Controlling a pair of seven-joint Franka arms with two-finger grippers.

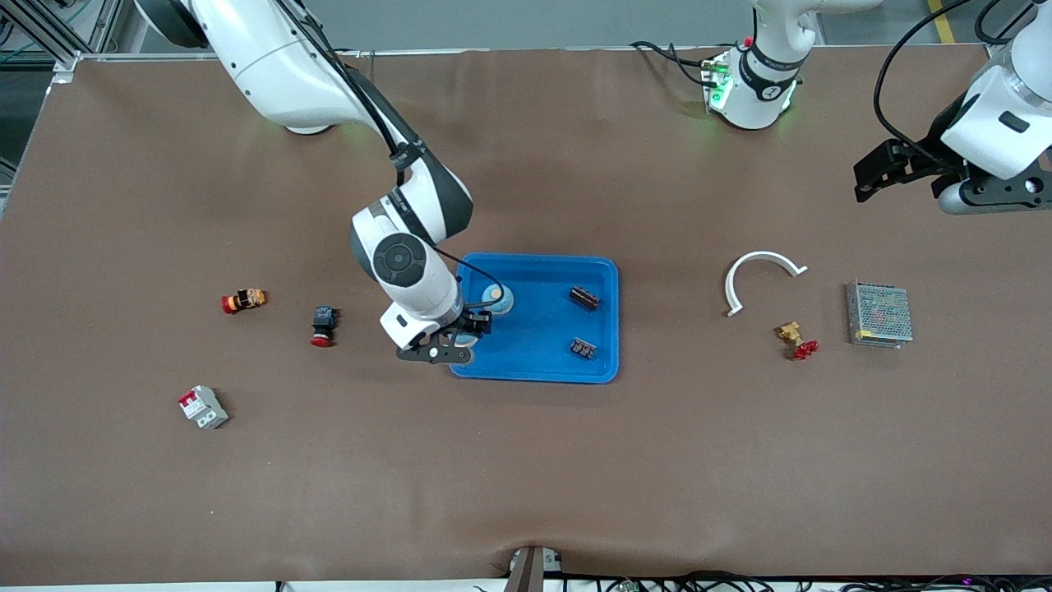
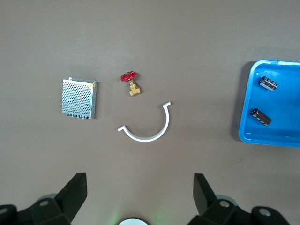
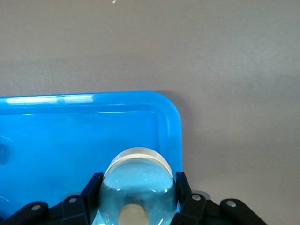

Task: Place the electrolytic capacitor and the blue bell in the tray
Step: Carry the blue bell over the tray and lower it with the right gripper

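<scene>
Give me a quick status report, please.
Right gripper shut on blue bell, over tray. Left gripper open, waiting. Two capacitors in tray. Nothing obstructing.

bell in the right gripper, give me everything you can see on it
The blue bell is a pale-blue, glossy dome with a lighter rim at its base and a small tan knob on top; it looks like clear plastic or glass. It sits clamped between the right gripper's black fingers, over the tray's corner toward the right arm's end, nearer the front camera. Whether it touches the tray floor I cannot tell. A second bell already lies in the tray.
</scene>
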